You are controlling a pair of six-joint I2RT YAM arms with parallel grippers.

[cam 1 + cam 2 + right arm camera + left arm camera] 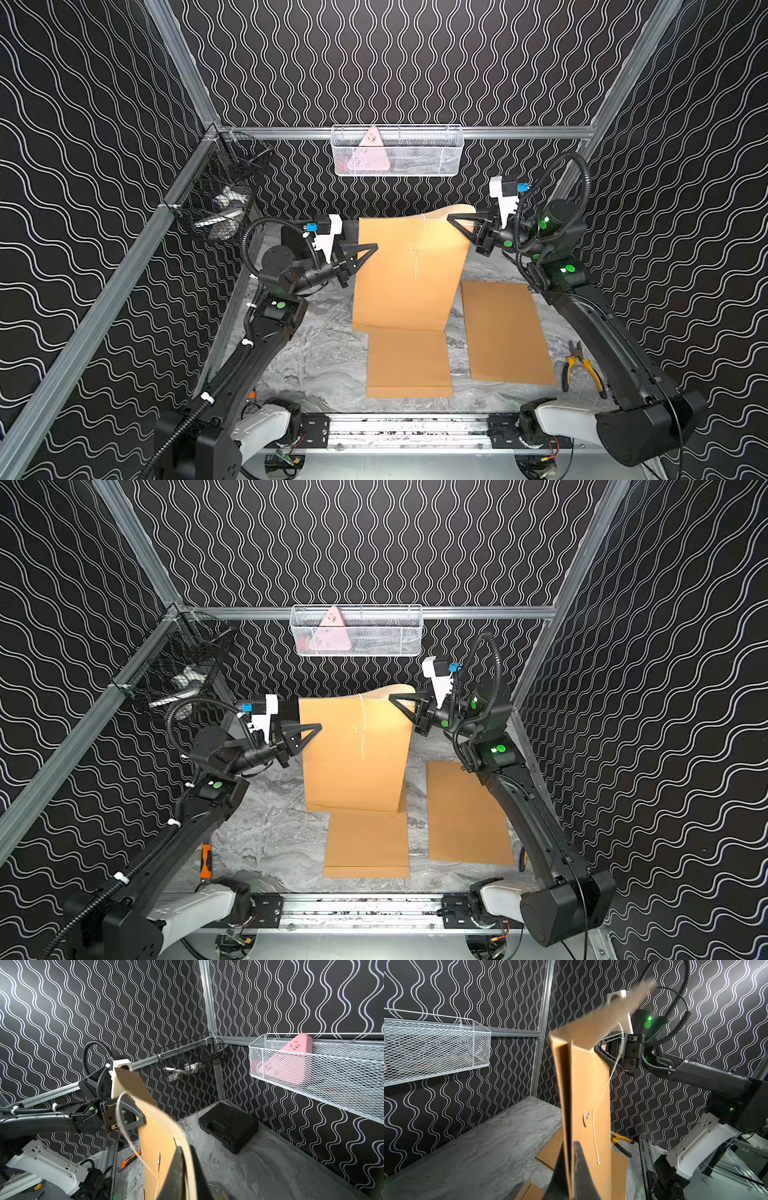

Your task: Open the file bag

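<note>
A brown paper file bag (407,286) (353,771) is held upright in the air in the middle, its lower edge clear of the table. My left gripper (374,247) (571,1144) is shut on the bag's left edge, paper pinched between the fingers. My right gripper (451,218) (186,1148) is shut on the bag's top flap (455,210), which is lifted and bent back, showing its pale inner side. A white string (419,249) hangs loose down the front past the round button (586,1115).
Two more brown file bags lie flat, one in front (409,365) and one to the right (505,332). Yellow pliers (582,368) lie at the right, an orange knife (205,862) at the left. A black case (228,1126) sits at the back; white (397,151) and black (224,187) baskets hang above.
</note>
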